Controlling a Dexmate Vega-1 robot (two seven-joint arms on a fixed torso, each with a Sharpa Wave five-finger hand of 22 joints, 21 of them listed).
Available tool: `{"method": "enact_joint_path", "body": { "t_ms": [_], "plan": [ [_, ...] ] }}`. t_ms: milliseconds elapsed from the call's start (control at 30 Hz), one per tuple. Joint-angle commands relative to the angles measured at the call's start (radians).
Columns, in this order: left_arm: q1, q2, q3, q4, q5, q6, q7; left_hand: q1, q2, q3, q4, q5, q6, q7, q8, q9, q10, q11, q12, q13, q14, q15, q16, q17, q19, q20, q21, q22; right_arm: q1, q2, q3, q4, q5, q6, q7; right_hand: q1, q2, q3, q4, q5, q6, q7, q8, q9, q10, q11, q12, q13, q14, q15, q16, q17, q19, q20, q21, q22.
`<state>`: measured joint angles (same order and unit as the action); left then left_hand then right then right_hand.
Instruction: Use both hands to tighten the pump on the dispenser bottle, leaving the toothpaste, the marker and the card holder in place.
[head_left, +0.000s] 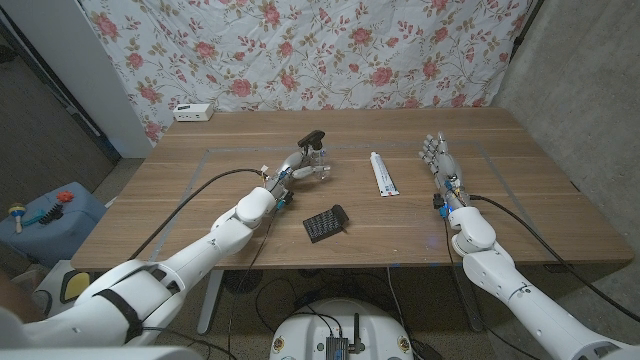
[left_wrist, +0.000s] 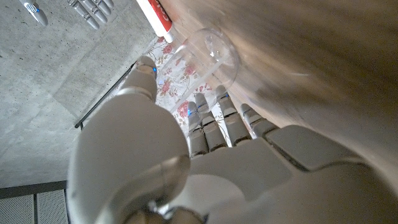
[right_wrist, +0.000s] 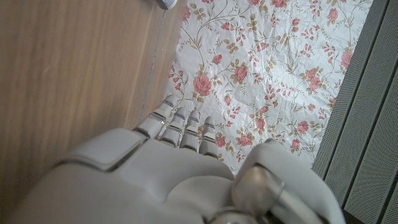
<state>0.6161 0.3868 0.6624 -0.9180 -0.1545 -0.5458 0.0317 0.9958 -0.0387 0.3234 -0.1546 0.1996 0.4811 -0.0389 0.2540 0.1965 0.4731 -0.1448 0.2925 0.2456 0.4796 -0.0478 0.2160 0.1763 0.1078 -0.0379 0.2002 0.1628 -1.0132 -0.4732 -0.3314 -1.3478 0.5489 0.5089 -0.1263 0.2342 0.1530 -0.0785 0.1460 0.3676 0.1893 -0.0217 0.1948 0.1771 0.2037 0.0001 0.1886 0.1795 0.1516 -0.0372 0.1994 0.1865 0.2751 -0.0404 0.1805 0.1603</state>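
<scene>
The clear bottle (head_left: 316, 165) with its black pump (head_left: 313, 137) stands mid-table, where my left hand (head_left: 290, 172) is still part open around the body, not yet closed on it, while my right hand (head_left: 439, 158) waits well apart, fingers straight and close together.

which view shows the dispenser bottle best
The head view: the whole dispenser bottle with its black pump, at the left hand. The left wrist view shows only its clear body, blurred. The right wrist view gives table and floral cloth.
</scene>
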Motion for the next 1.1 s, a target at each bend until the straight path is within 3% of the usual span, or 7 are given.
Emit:
{"method": "enact_joint_path", "body": {
  "t_ms": [33,267,600,1100],
  "plan": [
    [-0.023,-0.037,0.001,0.076,-0.01,-0.04,0.012,0.014,0.019,-0.004,0.008,-0.006,0.043,0.002,0.015,0.007,0.031,-0.007,0.021,0.021,0.031,-0.093,0.012,0.009,0.023,-0.106,0.0,0.003,0.015,0.009,-0.003,0.024,0.005,0.002,0.009,-0.004,0.002,0.003,0.003,0.002,0.005,-0.006,-0.005,0.002,0.0,0.002,-0.001,0.001,-0.004,-0.009,-0.004,0.002,0.005,-0.066,0.005,0.004],
    [-0.049,-0.063,0.006,0.143,-0.006,-0.087,0.021,0.03,0.041,-0.01,0.006,-0.012,0.102,0.003,0.035,0.012,0.081,-0.013,0.06,0.054,0.087,-0.103,0.03,0.018,0.062,-0.106,0.001,0.002,0.019,0.013,-0.004,0.029,0.005,-0.001,0.005,-0.005,0.002,0.004,0.003,0.002,0.006,-0.007,-0.005,0.002,0.0,0.001,-0.001,0.001,-0.003,-0.009,-0.004,0.002,0.006,-0.062,0.005,0.005],
    [-0.069,-0.08,0.008,0.169,-0.013,-0.096,0.025,0.039,0.066,-0.015,0.01,-0.017,0.135,0.003,0.047,0.015,0.105,-0.009,0.084,0.08,0.125,-0.109,0.051,0.033,0.093,-0.101,0.001,0.002,0.03,0.013,-0.006,0.034,0.003,-0.009,0.004,-0.006,0.002,0.006,0.003,0.002,0.005,-0.008,-0.005,0.002,0.001,-0.001,-0.001,0.001,-0.004,-0.009,-0.004,0.002,0.006,-0.06,0.005,0.005],
    [-0.024,-0.036,-0.003,0.004,0.002,-0.002,0.074,0.04,0.079,-0.031,0.012,-0.021,0.154,0.001,0.057,0.019,0.109,-0.007,0.105,0.11,0.166,-0.115,0.081,0.059,0.107,-0.089,-0.005,0.002,0.042,-0.01,-0.007,0.001,0.009,-0.052,0.012,-0.008,0.002,0.008,0.003,0.001,0.005,-0.01,-0.005,0.002,-0.001,-0.001,-0.002,0.001,-0.005,-0.006,-0.005,0.002,0.006,-0.056,0.005,0.005]
  ]
}}
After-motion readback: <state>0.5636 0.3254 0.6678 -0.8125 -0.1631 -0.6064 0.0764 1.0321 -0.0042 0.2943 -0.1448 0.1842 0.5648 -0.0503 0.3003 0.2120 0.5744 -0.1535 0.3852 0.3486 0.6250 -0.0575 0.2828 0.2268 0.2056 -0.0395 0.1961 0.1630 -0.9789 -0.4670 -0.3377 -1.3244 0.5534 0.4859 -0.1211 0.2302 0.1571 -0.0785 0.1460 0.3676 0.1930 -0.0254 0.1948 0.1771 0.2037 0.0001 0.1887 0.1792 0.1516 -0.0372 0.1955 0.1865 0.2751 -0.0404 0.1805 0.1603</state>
